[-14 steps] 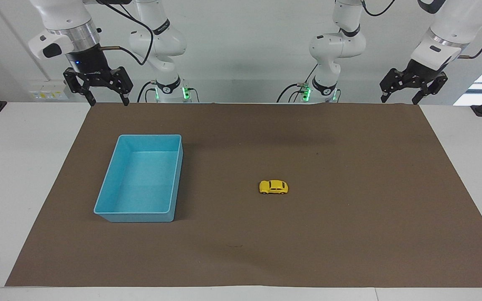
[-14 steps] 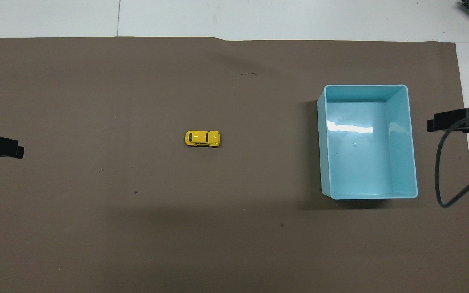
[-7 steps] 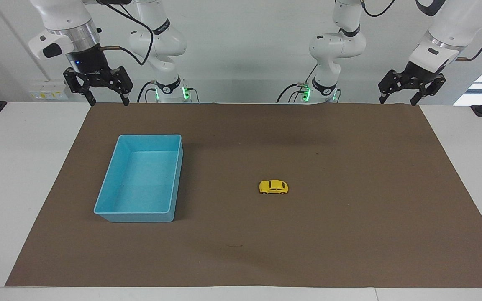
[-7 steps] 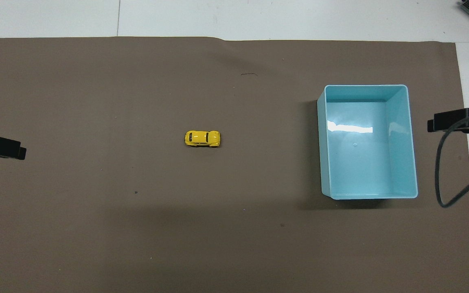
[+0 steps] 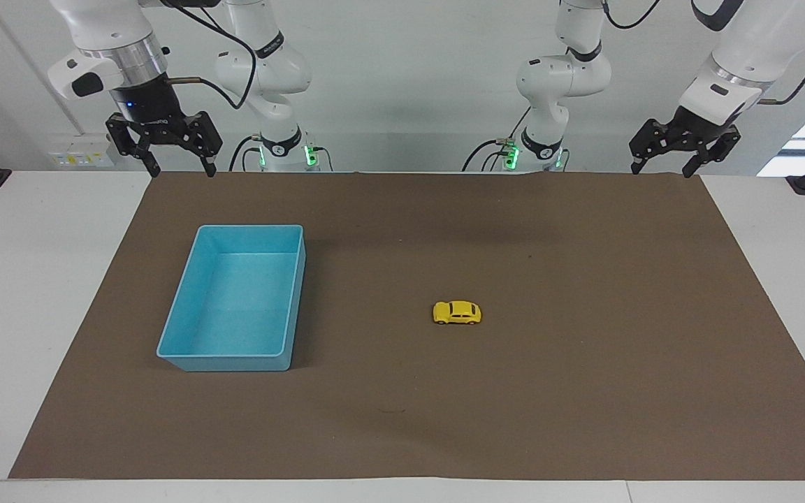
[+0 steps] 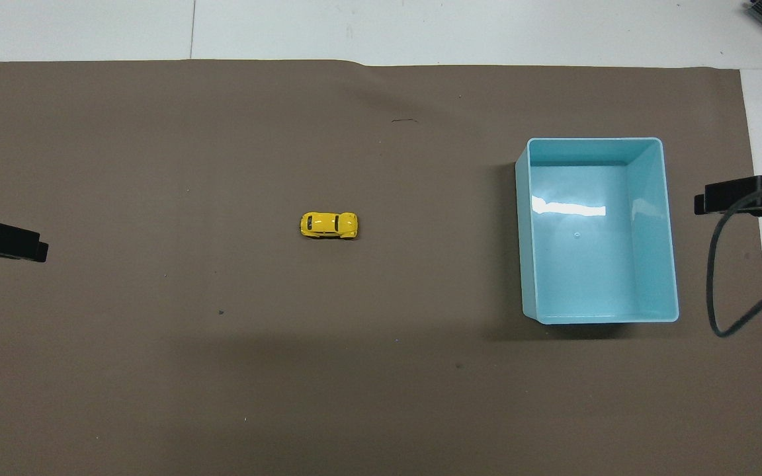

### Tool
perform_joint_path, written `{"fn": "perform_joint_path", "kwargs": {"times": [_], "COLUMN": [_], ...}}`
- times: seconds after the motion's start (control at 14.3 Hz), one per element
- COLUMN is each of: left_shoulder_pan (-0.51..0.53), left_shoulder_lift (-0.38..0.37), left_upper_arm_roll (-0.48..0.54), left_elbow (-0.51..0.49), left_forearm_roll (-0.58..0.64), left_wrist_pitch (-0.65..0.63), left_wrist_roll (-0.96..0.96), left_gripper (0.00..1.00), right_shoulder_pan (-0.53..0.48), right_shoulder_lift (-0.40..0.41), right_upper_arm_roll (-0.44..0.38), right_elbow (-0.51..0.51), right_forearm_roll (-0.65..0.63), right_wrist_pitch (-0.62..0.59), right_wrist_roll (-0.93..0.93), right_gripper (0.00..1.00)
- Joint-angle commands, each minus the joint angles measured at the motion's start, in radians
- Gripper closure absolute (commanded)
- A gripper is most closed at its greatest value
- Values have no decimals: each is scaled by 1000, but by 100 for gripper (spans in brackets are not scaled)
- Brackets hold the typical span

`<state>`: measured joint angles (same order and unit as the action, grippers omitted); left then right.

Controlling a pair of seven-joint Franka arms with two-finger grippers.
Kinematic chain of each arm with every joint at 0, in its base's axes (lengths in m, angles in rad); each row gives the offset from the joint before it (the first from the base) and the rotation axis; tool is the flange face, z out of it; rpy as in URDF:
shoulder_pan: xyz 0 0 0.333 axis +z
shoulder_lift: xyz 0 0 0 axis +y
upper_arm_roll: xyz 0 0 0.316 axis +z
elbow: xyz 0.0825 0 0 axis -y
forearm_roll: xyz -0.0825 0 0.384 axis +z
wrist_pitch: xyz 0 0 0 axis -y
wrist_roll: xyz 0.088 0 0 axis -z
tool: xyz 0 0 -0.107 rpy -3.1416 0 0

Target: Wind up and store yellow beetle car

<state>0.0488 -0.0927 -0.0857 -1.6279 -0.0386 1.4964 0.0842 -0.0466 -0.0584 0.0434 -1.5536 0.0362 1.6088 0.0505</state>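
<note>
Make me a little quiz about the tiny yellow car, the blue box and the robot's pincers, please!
1. True or false: the yellow beetle car sits inside the light-blue tray.
2. Which pincer hangs at the tray's end of the table? A) the left pincer B) the right pincer
3. Fill in: the car stands on the brown ____.

Key:
1. False. The car stands on its wheels near the middle, apart from the tray, which has nothing in it.
2. B. Both pincers are open, raised over the left and right ends of the table, holding nothing.
3. mat
</note>
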Motion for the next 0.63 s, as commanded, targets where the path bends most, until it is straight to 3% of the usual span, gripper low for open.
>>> {"fn": "perform_joint_path", "kwargs": {"times": [0.0,0.56], "left_shoulder_pan": [2,-73], "left_shoulder_lift": [-19,-4], "left_upper_arm_roll": [-6,-12], "left_elbow": [-33,-81], "left_forearm_roll": [12,9], "left_wrist_pitch": [10,94], "left_wrist_roll": [-11,-167], "left_gripper": [0,0], "right_shoulder_pan": [-9,-7], "right_shoulder_lift": [-9,-8], "right_upper_arm_roll": [7,7], "right_elbow": [-3,-3], "right_forearm_roll": [-4,-4], "right_wrist_pitch": [-4,-4], "right_wrist_roll": [15,15], "right_gripper": [0,0]}}
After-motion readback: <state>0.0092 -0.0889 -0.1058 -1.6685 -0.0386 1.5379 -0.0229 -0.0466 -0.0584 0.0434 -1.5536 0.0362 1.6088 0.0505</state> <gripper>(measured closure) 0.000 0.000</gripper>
